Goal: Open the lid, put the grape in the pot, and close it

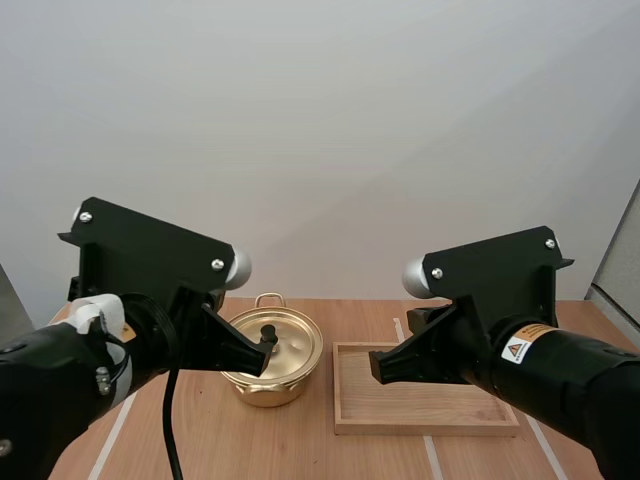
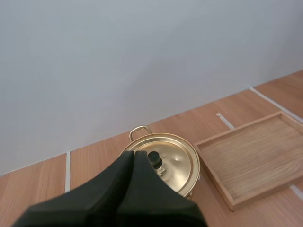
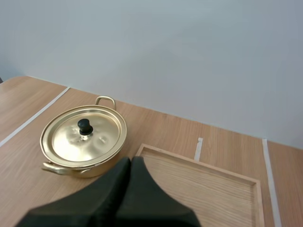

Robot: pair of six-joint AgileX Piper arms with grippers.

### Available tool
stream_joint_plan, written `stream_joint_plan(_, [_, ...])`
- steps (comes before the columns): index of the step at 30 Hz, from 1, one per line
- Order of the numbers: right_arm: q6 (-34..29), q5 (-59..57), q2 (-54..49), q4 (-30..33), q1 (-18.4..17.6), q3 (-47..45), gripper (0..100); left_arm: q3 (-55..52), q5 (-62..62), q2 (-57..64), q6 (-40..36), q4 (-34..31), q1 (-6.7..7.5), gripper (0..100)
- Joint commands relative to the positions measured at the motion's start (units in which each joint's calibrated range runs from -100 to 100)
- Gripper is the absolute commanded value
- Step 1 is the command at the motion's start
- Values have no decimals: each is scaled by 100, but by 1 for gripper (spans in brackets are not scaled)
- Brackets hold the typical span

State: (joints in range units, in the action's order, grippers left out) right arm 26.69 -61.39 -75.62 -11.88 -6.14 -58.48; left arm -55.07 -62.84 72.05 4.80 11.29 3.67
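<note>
- A gold pot (image 1: 265,385) sits lidded on the counter (image 1: 200,430), just beside a wooden tray (image 1: 430,425).
- The left claw (image 1: 262,352) and right claw (image 1: 380,367) hover above, both pinched closed and holding nothing.
- The thin metal lid (image 3: 102,137) looks light, stiff and slick; its small black knob (image 3: 84,126) seems the best place to grip.

- My left gripper (image 1: 266,348) covers the left part of the lid (image 1: 296,340).
- My right gripper (image 1: 380,368) partly hides the far rim of the wooden tray (image 1: 440,410).
- The lid hides the inside of the pot (image 1: 275,388).
</note>
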Motion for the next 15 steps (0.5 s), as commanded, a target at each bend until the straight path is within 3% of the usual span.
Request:
stream_joint_plan(1, [-26, 472, -337, 102, 19, -81, 0, -19, 556, 270, -286, 79, -88, 0])
stream_joint_plan(9, [-246, 1642, -1059, 102, 73, -96, 0, -64, 1750, 1111, -633, 79, -123, 0])
stream_joint_plan(15, [-255, 2117, -1276, 90, 365, -96, 0, -439, 2437, 1595, -665, 79, -282, 0])
